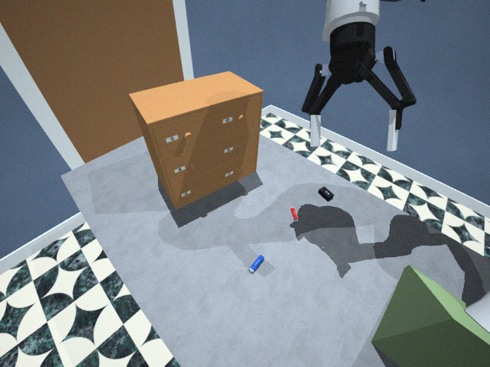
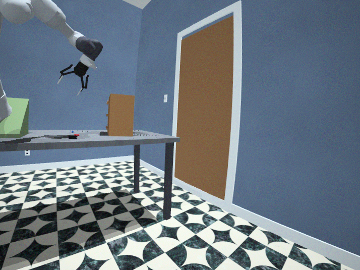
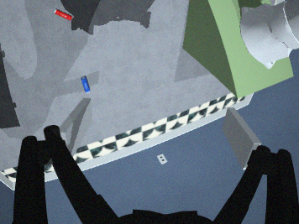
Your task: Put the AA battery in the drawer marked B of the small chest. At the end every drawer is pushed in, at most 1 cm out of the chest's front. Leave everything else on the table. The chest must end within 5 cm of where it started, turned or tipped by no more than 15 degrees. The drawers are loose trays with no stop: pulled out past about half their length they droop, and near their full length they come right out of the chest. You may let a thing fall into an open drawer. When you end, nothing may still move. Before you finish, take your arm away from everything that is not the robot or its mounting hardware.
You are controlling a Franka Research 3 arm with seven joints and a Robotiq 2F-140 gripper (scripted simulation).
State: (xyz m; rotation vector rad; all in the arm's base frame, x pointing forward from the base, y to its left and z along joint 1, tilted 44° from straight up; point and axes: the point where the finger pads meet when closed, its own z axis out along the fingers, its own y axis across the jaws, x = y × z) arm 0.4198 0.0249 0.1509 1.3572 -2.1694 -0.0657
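Observation:
The small wooden chest [image 1: 200, 134] stands at the back of the grey table and also shows in the exterior view [image 2: 121, 114]. It has two columns of three drawers, all pushed in; their small labels are too small to read surely. A blue cylinder with a silver end, the AA battery [image 1: 256, 263], lies in front of the chest, and shows in the wrist view [image 3: 85, 84]. My gripper [image 1: 353, 136] hangs high above the table, right of the chest, open and empty. It also shows in the exterior view [image 2: 69, 86] and the wrist view [image 3: 157, 132].
A small red cylinder [image 1: 293, 212] and a small black object [image 1: 326, 193] lie right of the chest's front. A big green block [image 1: 429, 322] sits at the near right by my arm's base. The table edge runs below the gripper.

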